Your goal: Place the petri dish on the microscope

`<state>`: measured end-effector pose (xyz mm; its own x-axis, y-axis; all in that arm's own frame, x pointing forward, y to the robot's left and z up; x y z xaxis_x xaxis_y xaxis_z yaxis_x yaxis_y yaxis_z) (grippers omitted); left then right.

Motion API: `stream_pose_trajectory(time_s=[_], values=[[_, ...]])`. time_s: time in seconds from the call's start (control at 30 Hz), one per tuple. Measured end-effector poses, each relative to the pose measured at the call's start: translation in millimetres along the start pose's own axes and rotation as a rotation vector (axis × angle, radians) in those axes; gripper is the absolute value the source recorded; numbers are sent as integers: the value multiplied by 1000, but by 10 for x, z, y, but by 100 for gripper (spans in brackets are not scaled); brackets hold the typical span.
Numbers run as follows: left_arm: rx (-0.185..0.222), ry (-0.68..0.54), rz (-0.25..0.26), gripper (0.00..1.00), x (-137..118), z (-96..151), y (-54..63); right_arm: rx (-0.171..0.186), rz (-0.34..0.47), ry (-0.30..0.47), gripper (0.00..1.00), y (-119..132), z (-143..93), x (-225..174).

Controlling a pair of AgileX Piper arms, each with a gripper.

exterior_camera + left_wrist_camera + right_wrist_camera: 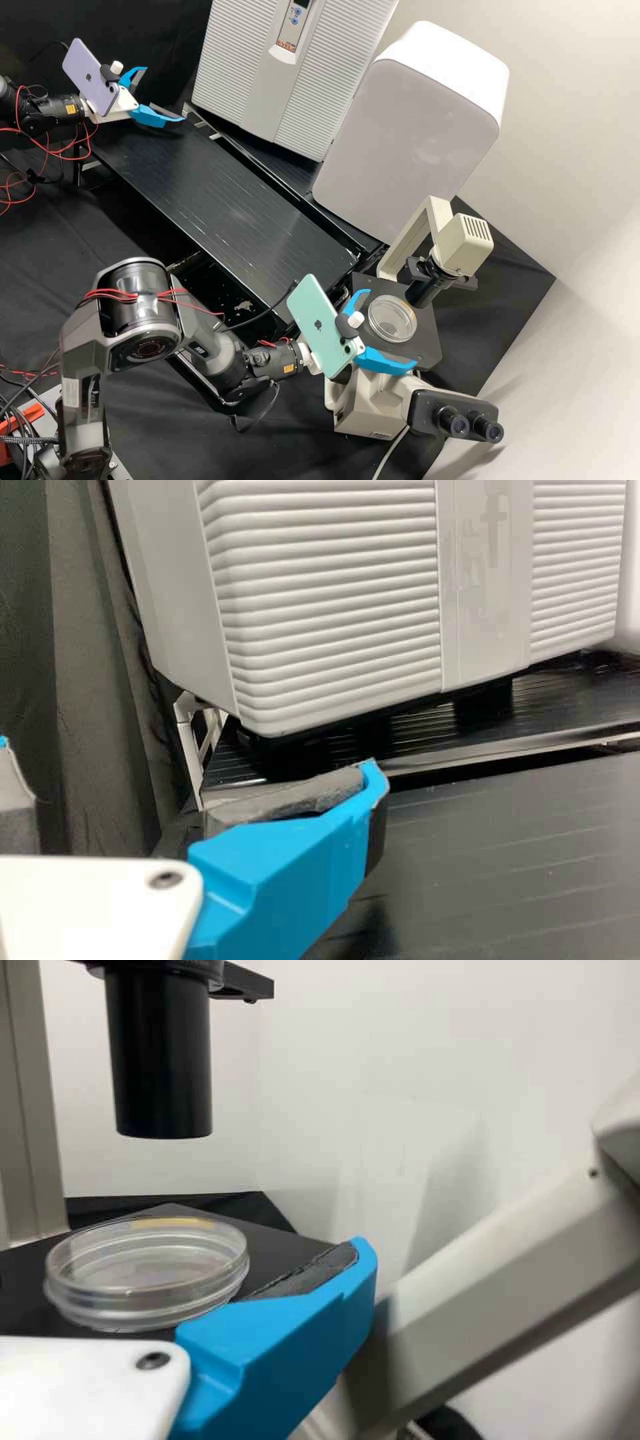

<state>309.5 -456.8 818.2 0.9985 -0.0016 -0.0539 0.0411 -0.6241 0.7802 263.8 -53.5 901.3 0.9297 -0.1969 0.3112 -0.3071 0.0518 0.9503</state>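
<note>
Right hand [391,327] stands released at the microscope [367,403], its blue fingers [387,362] spread wide and nothing clenched between them. The petri dish [150,1275] lies flat on the black stage [427,350], ahead of the palm, with one finger alongside; whether that finger touches the rim I cannot tell.

The placing looks done in the main, and what is left, I judge, is a clean withdrawal. Best to draw straight back along the line of the fingers, slowly, leaving them parted until they are past the rim. Closing early or swinging sideways could nudge the dish across the stage. Lifting too soon is a risk as well, since the dark condenser tube [160,1060] hangs over the stage. Whether the dish is centred under that tube is hard to judge, so a look before backing off would be wise; any correction should be a light push low on the wall.

Farther out, the left hand [163,93], also unclenched and holding nothing, is at the far end of the black table [220,193], near the ribbed grey machine [287,73]. It can wait there, well apart.
</note>
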Motion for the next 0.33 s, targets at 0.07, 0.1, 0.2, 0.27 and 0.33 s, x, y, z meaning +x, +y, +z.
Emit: stream_pose_trajectory(time_s=[0.07,0.1,0.2,0.27,0.33], values=[[0,0,0,100,0,0,0,32,20,16,100,27,9,-68],[0,0,0,100,0,0,0,54,28,21,100,42,12,-116],[0,0,0,100,0,0,0,135,42,25,100,122,25,-285],[0,0,0,100,0,0,0,184,51,39,100,180,4,-380],[0,0,0,100,0,0,0,226,63,56,100,223,-13,-456]])
